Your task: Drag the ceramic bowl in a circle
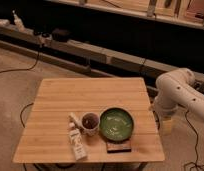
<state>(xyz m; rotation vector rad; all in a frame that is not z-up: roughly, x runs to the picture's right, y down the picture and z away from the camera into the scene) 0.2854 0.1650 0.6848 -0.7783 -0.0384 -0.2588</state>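
Tracking ceramic bowl [116,124]: wide, shallow, round, glossy green inside with a dark rim; I see it on the table, well apart from my gripper.
Gripper [166,124]: hangs beside the table's edge, fingers spread wide, holding nothing.
Mug [90,121]: small, white, just beyond the bowl from the gripper.
Table [90,95]: pale wooden planks.

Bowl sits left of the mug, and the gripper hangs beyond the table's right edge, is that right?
No. The camera view shows the bowl right of the mug, not left. The gripper does hang beyond the table's right edge.
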